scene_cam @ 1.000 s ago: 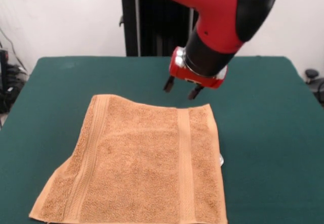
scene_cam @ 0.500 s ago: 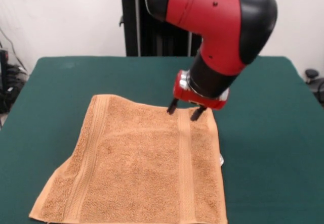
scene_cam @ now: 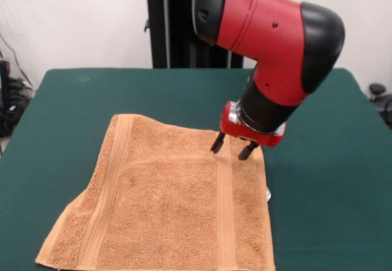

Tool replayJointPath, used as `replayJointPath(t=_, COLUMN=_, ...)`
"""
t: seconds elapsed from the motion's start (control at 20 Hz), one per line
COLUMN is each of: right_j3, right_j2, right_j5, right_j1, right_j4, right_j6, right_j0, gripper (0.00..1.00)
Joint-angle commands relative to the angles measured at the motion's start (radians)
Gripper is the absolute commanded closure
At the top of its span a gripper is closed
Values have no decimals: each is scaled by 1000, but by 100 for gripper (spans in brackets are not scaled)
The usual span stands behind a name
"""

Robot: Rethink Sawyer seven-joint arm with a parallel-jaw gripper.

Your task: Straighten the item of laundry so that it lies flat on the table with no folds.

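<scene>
Only the front view is available now. A large table [scene_cam: 318, 161] covered in dark green cloth fills most of it, and an orange-tan terry towel [scene_cam: 165, 204] lies on the table's near half, reaching down to the bottom edge of the picture. The towel is spread mostly flat, with woven bands running near its left and right sides. Its outline is not a clean square: the left edge bends outward partway down, so the lower left corner juts toward the bottom left, which suggests a fold or doubled layer there. At the right edge a small pale tag-like bit [scene_cam: 267, 194] pokes out from under the cloth. A red and black robot arm [scene_cam: 269, 32] comes down from above, and its gripper [scene_cam: 232, 147] sits over the towel's far right corner, the two dark fingers apart with a moderate gap between them and nothing held. Whether the tips touch the cloth cannot be told. Judged from this, the towel is largely opened but final straightening remains.
</scene>
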Motion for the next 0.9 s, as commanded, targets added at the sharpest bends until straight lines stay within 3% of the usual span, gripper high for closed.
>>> replayJointPath(t=0.05, right_j3=-13, right_j2=118, right_j5=-173, right_j1=107, right_j4=110, right_j6=413, right_j0=49, gripper=0)
replayJointPath(t=0.35, right_j3=12, right_j2=156, right_j5=-256, right_j1=124, right_j4=99, right_j6=322, right_j0=9, gripper=0)
replayJointPath(t=0.55, right_j3=60, right_j2=245, right_j5=-373, right_j1=127, right_j4=70, right_j6=214, right_j0=-77, gripper=0)
replayJointPath(t=0.9, right_j3=171, right_j2=432, right_j5=-465, right_j1=84, right_j4=55, right_j6=108, right_j0=-228, gripper=0)
